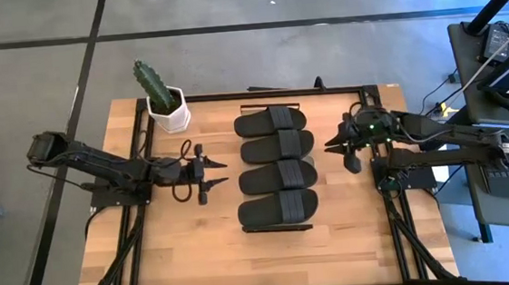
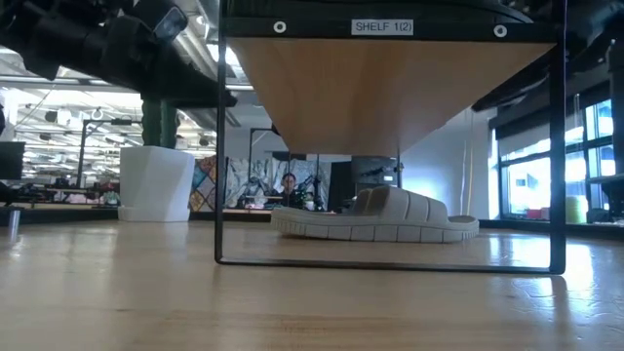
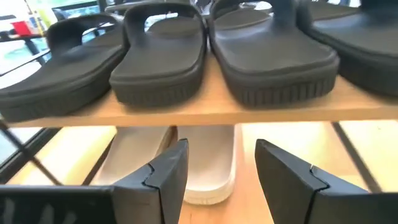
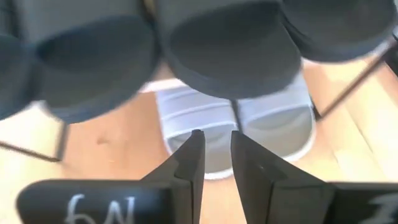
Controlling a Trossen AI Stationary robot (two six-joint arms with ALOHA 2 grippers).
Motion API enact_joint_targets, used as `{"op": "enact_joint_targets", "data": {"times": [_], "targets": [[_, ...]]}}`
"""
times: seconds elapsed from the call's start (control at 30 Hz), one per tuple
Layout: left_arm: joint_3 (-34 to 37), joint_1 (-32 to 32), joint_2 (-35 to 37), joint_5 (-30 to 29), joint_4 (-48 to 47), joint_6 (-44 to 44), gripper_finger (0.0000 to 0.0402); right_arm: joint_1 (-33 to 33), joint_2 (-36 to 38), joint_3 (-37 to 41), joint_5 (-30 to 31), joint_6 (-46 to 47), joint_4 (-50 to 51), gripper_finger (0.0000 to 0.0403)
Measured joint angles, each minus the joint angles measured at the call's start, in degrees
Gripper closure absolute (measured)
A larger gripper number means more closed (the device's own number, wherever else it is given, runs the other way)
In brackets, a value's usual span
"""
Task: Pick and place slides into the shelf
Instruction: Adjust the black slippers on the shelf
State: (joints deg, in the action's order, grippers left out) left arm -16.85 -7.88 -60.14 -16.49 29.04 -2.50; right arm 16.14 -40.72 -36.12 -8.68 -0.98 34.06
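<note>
Four matte black rubber slides (image 1: 276,170) lie on the low wood-topped shelf (image 2: 390,83), pale beige-grey slides (image 2: 375,216) beneath. Left end effector (image 1: 213,172) is apart, right end effector (image 1: 339,147) nearly together; both are empty and should withdraw without touching the shelf's frame.

black slides (image 1: 276,168): 4 | pale slides (image 4: 233,121): 2 | shelf (image 2: 390,78): 1 | potted cactus (image 1: 162,99): 1 | robot arms: 2 | worktop (image 1: 200,256): 1

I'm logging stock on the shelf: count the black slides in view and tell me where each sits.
4, all side by side on the light wood shelf top: matte black rubber slides at and. More may be hidden beneath; pale beige-grey slides lie under there.
</note>
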Motion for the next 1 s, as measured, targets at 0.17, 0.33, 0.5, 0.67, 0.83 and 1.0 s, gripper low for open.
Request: {"op": "enact_joint_targets", "data": {"times": [0.17,0.33,0.5,0.67,0.83,1.0], "targets": [[0.14,0.0,-0.02,-3.71,0.15,-0.63,0.0225,0.09,-3.32,0.04,2.6,0.72,0.1,0.0323],[0.14,1.13,-0.02,-10.85,1.44,-1.4,0.0225,0.33,-4.23,0.04,14.21,0.89,0.13,0.0323],[0.14,6.49,-0.02,-12.67,6.88,-4.05,0.0225,0.35,-4.18,0.04,21.04,2.16,0.0,0.0323],[0.08,13.53,-0.02,-12.46,11.23,-4.01,0.0225,0.35,-4.18,0.04,21.11,2.73,-0.07,0.0323],[-2.01,20.3,-1.47,-7.26,10.42,-2.55,0.0225,0.35,-4.18,0.04,21.13,3.55,-0.55,0.0323],[-7.06,24.37,-6.77,-5.0,6.17,-2.54,0.0225,0.34,-4.18,0.04,21.17,3.55,-1.29,0.0323]]}}
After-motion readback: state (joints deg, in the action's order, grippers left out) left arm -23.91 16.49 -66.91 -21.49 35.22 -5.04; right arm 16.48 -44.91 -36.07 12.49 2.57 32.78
